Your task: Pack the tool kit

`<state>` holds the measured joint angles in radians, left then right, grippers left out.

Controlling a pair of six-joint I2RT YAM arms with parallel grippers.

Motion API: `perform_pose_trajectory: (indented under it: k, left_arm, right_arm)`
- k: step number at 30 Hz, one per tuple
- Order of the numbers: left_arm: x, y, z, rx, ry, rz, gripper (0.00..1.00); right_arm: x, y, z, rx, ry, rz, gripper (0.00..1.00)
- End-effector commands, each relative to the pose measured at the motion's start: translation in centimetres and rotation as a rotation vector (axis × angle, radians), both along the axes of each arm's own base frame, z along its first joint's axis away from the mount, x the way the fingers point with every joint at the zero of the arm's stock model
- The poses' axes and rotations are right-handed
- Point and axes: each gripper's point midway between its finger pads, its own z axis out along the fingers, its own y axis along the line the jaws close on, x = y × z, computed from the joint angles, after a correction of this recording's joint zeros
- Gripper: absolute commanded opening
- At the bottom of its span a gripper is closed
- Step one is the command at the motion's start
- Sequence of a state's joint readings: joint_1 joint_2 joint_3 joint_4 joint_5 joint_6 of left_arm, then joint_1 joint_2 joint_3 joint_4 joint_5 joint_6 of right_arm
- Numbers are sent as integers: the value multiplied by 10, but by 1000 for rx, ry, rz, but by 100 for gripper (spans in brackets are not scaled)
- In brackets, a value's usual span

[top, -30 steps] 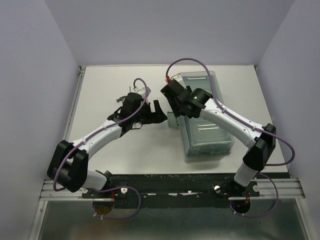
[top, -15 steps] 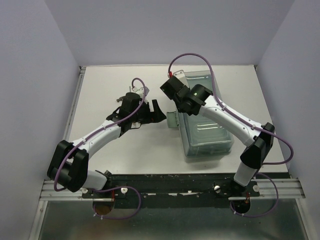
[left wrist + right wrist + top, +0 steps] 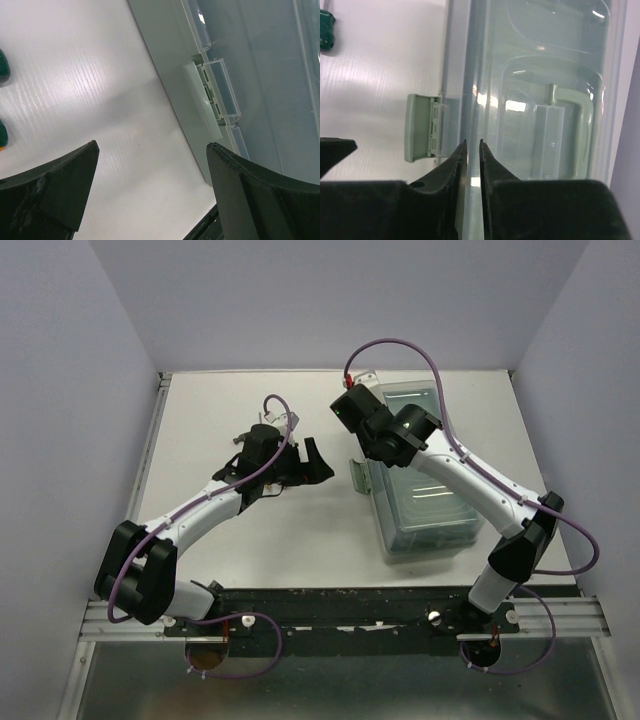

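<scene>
Overhead, left pincer [image 3: 320,465] wide open, empty, wrist view alone shows right pincer [image 3: 474,150] nearly closed over toolbox [image 3: 545,75] rim, grip unclear

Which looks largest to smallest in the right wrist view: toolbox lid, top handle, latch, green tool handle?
1. toolbox lid
2. top handle
3. latch
4. green tool handle; the picture's edge cuts it off, so only a corner shows and its rank is unsure.
</scene>
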<state>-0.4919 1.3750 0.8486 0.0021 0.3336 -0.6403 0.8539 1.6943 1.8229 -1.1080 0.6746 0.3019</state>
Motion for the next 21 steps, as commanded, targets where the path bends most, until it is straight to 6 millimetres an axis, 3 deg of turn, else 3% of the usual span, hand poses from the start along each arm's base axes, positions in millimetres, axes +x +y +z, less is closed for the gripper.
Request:
perform_pose_trajectory:
  k: [1, 5, 7, 13, 21]
  left_arm:
    - [1, -4, 28, -39, -66, -28, 99]
    - [-5, -4, 34, -32, -44, -47, 99]
    - [-7, -2, 43, -21, -39, -56, 99]
    - [-14, 7, 64, 74, -41, -91, 99]
    - [3, -15, 49, 73, 34, -162, 99]
  right_arm:
    - [-10, -38, 12, 54, 18, -21, 38]
    - [-19, -43, 9, 83, 39, 21, 88]
    - [-22, -42, 1, 76, 76, 25, 96]
    - [-28, -38, -24, 45, 139, 26, 100]
    - [-22, -31, -38, -19, 134, 16, 99]
